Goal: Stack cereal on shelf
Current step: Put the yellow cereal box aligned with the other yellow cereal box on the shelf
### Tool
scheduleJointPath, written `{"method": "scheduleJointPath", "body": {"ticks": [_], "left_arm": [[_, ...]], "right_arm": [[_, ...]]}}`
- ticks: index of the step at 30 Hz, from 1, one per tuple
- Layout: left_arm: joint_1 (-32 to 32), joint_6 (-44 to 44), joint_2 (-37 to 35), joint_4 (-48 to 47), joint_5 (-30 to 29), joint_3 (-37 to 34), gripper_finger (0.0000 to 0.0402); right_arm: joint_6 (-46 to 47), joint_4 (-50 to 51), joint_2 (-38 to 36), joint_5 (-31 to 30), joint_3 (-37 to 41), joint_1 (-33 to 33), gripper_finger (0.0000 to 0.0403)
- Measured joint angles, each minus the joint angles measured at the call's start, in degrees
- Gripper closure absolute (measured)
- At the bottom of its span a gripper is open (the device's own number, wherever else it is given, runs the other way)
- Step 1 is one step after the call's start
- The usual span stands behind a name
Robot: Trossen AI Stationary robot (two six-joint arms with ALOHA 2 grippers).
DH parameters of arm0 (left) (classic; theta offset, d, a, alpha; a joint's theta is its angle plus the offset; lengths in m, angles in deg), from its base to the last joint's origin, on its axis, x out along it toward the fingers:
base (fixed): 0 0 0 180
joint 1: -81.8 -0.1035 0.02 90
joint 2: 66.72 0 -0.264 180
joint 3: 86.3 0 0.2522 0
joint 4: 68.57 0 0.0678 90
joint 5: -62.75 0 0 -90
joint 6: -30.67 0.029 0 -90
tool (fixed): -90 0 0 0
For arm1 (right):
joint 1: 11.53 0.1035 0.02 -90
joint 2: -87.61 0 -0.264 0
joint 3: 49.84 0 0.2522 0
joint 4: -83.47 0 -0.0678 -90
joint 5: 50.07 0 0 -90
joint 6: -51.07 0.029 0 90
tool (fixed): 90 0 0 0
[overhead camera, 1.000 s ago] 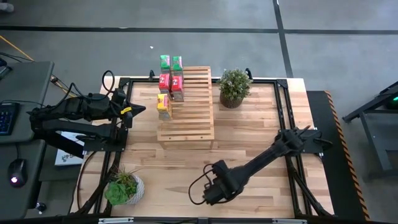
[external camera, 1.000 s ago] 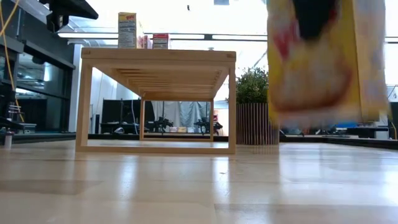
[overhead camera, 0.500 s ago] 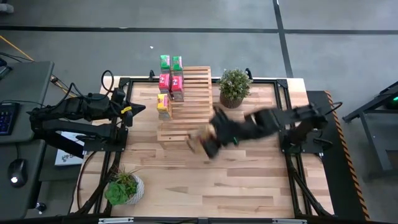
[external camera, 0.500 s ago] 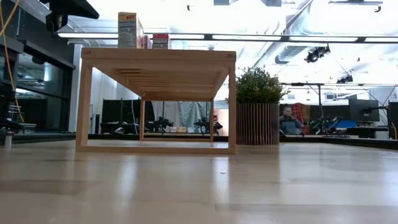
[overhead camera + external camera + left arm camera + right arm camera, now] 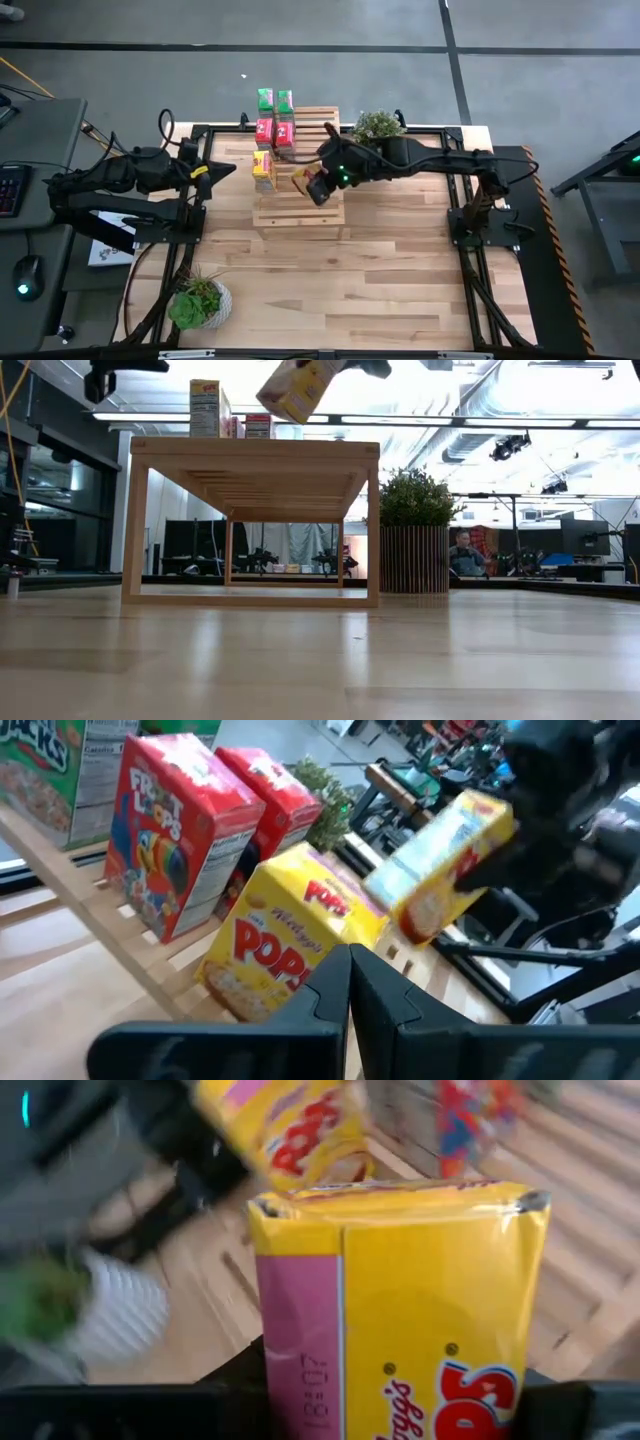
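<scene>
A light butcher-block table (image 5: 380, 270) is taking up the middle of a grey-floored room, with a potted plant (image 5: 378, 139) standing at its far edge and a second plant (image 5: 197, 300) sitting at the near left corner. Across the table, the low view is showing a bright workshop with a person (image 5: 462, 552) sitting far off behind the pot. The shelf (image 5: 310, 190) is standing toward the far left of the table, and five cereal boxes are lining its left edge: two green (image 5: 273, 100), two red (image 5: 274, 130) and one yellow box (image 5: 263, 168). The right gripper (image 5: 318, 186) is pinching a second yellow box (image 5: 302, 180), holding it tilted in the air above the shelf slats, just beside the standing yellow one. The left gripper (image 5: 222, 173) is waiting beside the shelf's left edge with its fingers pressed together. The near half of the table is lying bare except for the plant at its left corner.
</scene>
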Motion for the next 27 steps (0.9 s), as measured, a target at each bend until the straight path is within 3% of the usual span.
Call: {"method": "scheduleJointPath", "body": {"ticks": [5,11,22,27], "left_arm": [[0.00,0.05,0.00,1.53,-0.28,0.00,0.0401],[0.00,0.04,-0.01,1.52,-0.40,0.00,0.0402],[-0.02,-0.41,0.00,1.47,-1.67,0.00,0.0401],[-0.02,-0.41,0.00,1.47,-1.81,0.00,0.0402]], "right_arm": [[-22.27,-0.12,0.02,1.03,0.00,0.64,0.0274],[-36.09,4.07,0.21,1.89,0.04,0.22,0.0274],[-44.38,8.96,1.92,4.73,0.15,-3.42,0.0271],[-45.87,8.61,3.14,4.88,0.15,-3.97,0.0236]]}}
